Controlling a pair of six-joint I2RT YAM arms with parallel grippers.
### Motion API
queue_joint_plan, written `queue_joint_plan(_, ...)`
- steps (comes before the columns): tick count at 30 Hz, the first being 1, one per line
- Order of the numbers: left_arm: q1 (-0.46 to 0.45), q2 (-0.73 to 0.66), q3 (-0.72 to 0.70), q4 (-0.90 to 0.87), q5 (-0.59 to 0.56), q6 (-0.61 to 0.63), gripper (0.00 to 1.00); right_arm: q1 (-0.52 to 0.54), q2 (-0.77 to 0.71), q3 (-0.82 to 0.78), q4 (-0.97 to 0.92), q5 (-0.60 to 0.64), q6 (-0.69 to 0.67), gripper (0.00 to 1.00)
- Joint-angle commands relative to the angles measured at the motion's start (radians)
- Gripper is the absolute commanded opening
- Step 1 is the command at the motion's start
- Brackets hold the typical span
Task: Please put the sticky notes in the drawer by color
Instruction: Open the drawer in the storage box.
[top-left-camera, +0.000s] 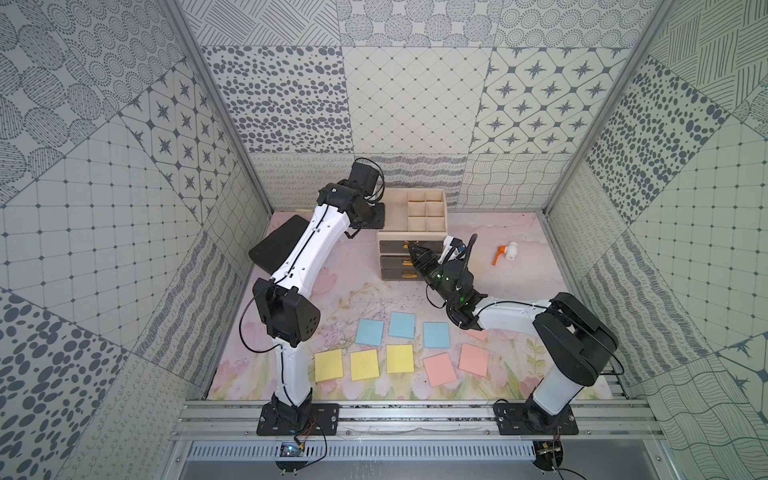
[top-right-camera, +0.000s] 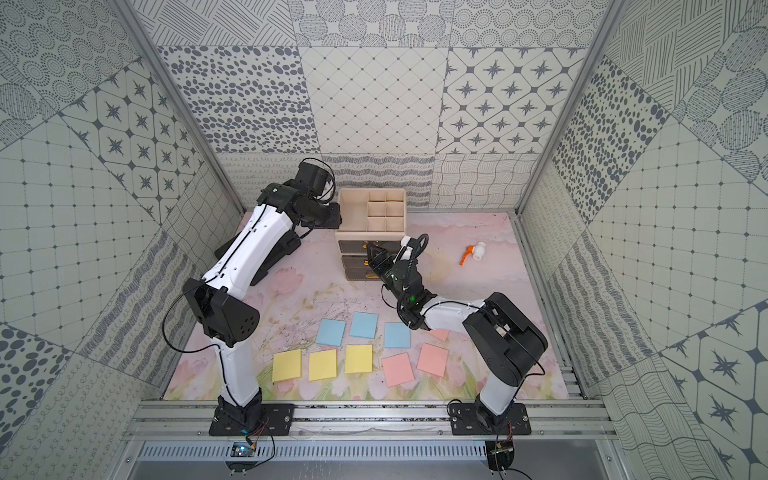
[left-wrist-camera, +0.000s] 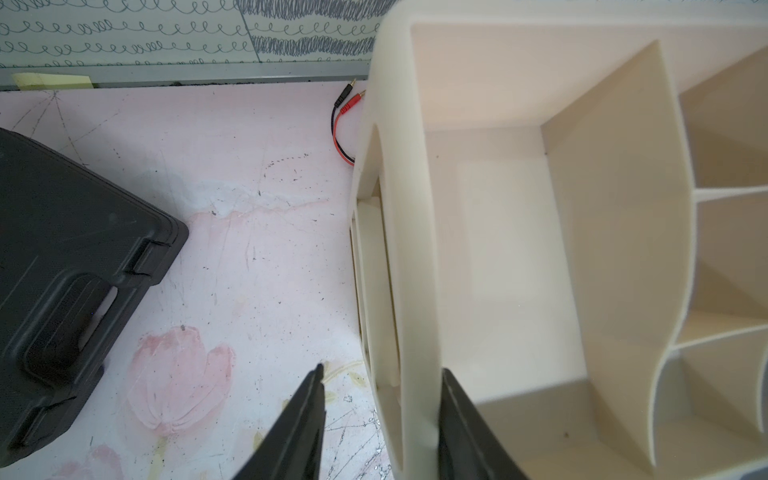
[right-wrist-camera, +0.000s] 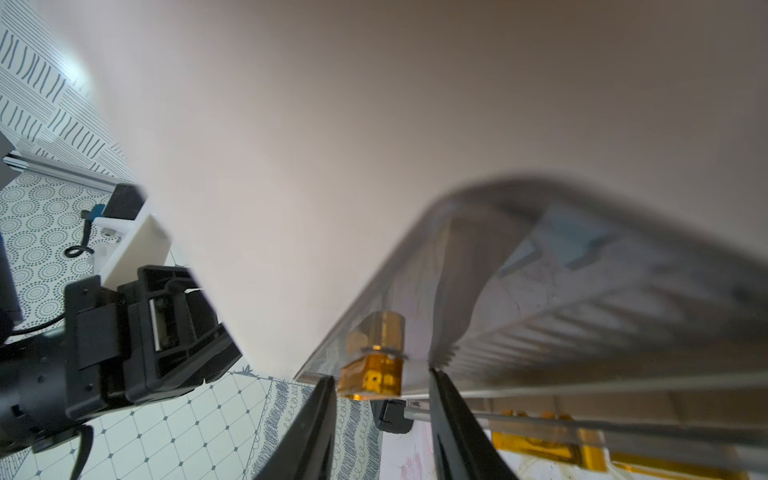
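Three blue sticky notes (top-left-camera: 402, 325), three yellow ones (top-left-camera: 364, 364) and two pink ones (top-left-camera: 439, 369) lie flat in rows near the front; another pink one (top-left-camera: 476, 334) peeks out from under my right arm. The cream drawer cabinet (top-left-camera: 390, 241) stands at the back, its three grey drawers shut. My right gripper (right-wrist-camera: 380, 374) is open, its fingers on either side of the top drawer's gold handle (right-wrist-camera: 372, 376) with small gaps. My left gripper (left-wrist-camera: 382, 370) is open and straddles the cabinet's left wall (left-wrist-camera: 411, 291); the inner finger (left-wrist-camera: 457, 415) touches the wall, the outer one stands apart.
A flat black case (top-left-camera: 276, 245) lies left of the cabinet under my left arm. A red and black cable (left-wrist-camera: 340, 124) sits behind the cabinet's left corner. An orange and white object (top-left-camera: 506, 252) lies at the back right. Patterned walls close in three sides.
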Motion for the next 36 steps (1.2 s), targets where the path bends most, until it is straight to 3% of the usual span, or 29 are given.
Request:
queue_joint_plan(1, -0.008, 0.004, 0.012, -0.016, 0.020, 0.024, 0.45, -0.007, 0.016, 0.016, 0.055, 0.000, 0.013, 0.39)
queue_joint_plan(30, -0.012, 0.007, 0.011, -0.023, 0.033, 0.043, 0.43, -0.019, -0.017, 0.013, 0.084, -0.010, 0.071, 0.37)
queue_joint_plan(36, -0.012, 0.007, 0.010, -0.025, 0.034, 0.046, 0.43, -0.028, -0.023, 0.052, -0.040, -0.010, 0.149, 0.34)
